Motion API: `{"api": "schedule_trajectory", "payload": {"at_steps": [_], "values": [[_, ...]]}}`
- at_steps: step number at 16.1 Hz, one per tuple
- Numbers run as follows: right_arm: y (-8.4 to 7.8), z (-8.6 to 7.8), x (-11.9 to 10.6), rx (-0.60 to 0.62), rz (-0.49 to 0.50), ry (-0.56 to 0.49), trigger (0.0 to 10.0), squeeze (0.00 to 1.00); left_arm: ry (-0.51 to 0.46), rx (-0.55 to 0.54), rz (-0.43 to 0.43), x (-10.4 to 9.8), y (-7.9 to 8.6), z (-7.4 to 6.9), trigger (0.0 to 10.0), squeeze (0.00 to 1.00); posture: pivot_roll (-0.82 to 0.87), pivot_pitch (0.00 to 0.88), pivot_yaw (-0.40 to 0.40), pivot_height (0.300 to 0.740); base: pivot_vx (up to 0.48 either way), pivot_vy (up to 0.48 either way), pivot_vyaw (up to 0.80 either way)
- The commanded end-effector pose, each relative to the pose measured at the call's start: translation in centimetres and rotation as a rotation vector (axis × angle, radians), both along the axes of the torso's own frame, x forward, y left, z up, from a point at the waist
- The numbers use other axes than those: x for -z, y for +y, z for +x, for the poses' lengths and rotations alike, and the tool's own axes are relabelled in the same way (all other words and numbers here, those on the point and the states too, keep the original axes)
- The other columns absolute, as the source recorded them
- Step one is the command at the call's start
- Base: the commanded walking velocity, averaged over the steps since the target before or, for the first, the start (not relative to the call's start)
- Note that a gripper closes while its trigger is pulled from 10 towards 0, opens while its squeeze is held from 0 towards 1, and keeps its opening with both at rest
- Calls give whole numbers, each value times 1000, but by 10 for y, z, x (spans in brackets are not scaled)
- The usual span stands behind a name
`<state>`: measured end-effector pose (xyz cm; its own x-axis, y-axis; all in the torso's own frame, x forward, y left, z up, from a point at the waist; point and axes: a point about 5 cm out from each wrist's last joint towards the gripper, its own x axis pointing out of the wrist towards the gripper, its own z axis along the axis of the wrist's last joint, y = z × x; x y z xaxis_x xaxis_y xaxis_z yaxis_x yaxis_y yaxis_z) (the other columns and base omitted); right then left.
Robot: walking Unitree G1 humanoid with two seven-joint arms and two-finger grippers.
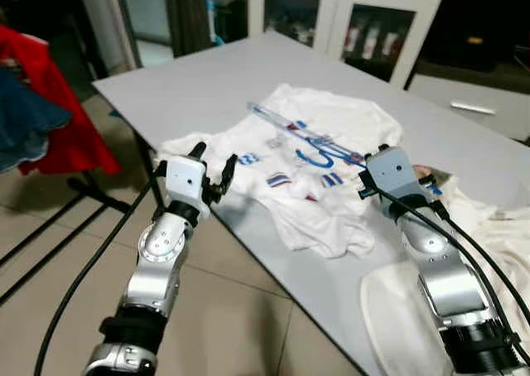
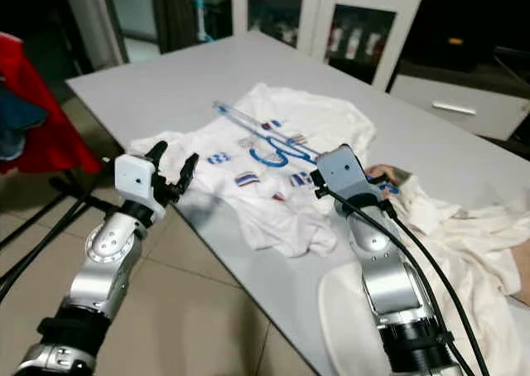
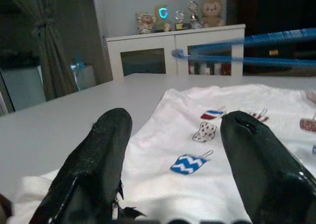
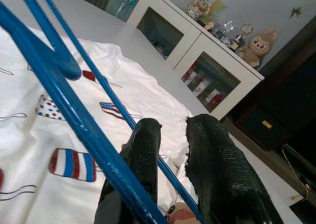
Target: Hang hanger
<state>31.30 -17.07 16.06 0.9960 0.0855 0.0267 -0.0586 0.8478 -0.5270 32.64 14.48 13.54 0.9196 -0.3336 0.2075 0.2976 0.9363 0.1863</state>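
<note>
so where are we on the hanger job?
Early stage. Done: the blue hanger is held above the white T-shirt spread on the table, and the right gripper has its fingers around one hanger bar. In hand: that grip; the fingers look nearly closed. The left gripper is open at the shirt's near edge. Left: hanging the hanger.

Home living or dining room, tiled floor (image 1: 240, 310). Large grey table (image 1: 207, 78) strewn with laundry: white printed t-shirt (image 1: 306, 194), more pale clothes (image 2: 472, 252) at the right, red garment (image 1: 62, 115) hanging on a rack at the left. White glass-door cabinet (image 1: 348, 16) behind with bottles inside, plush toys (image 3: 213, 9) and trinkets on top, dark curtain (image 3: 47, 41) tied back beside it.
</note>
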Motion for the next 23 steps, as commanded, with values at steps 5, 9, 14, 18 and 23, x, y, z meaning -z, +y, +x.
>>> {"api": "schedule_trajectory", "payload": {"at_steps": [5,9,14,18,23], "values": [[-3,-1,-4,2,-8,-5,10000,0,63,281,370,-22,8,9,10000,0,60,73,-20,740,0,0,0],[-3,-1,-4,-1,-6,-4,10000,0,93,172,627,-18,33,26,10000,0,55,75,-21,740,0,0,0],[-4,-3,-4,6,-1,-6,10000,0,202,204,666,8,39,24,10000,0,42,76,-16,740,0,0,0],[-3,-4,-5,1,6,-9,10000,0,253,241,717,19,42,20,10000,0,45,78,-14,740,0,0,0],[-1,-2,-9,-18,12,-22,10000,0,319,230,721,26,47,21,0,0,48,71,-15,740,0,0,0]]}}
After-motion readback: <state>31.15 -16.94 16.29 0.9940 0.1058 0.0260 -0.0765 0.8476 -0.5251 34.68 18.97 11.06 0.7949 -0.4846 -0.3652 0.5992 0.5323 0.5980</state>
